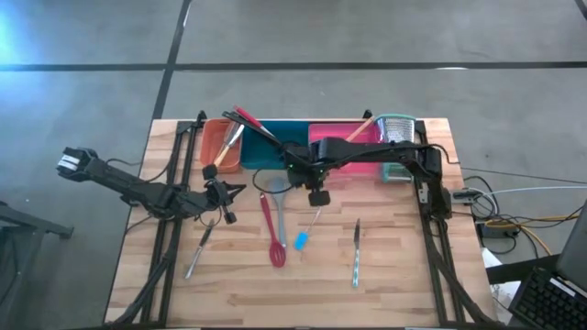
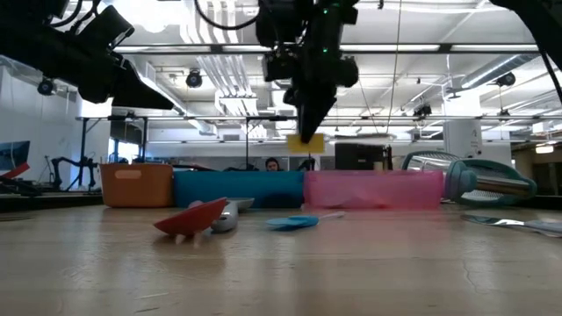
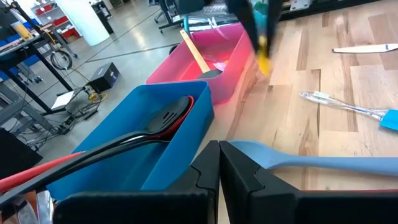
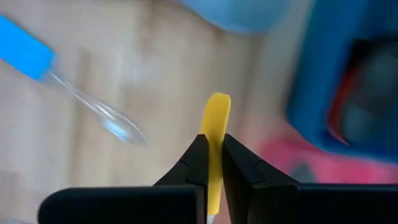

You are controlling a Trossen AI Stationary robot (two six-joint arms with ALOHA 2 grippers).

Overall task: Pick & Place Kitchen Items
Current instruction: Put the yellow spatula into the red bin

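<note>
**A:** Two dark arms work over a wooden table [image 1: 394, 284]. What do we see the right one doing?

**B:** We see the right gripper [image 4: 213, 163] raised above the middle of the tabletop, near the far edge, with its fingers clamped on a small yellow tool [image 4: 216, 134]. In the low view that yellow tool hangs in the air, clear of the wood, in front of the trays.

**A:** And the left one?

**B:** The left gripper [image 3: 219, 163] sits raised toward the left edge, its fingers pressed together with nothing between them.

**A:** Where do we find the other items?

**B:** Along the far edge we see an orange tray [image 1: 215, 145], a teal tray [image 1: 275, 137] holding black and red long-handled utensils [image 1: 249, 122], and a pink tray [image 1: 344, 136]. A box grater [image 1: 397, 130] lies at the far right corner. On the bare wood near the middle lie a red spoon [image 1: 273, 240], a grey spoon [image 1: 279, 203] just beside it and a blue-handled tool [image 1: 304, 235]. A knife [image 1: 356, 252] lies toward the right, and a metal utensil [image 1: 197, 252] toward the left.
</note>
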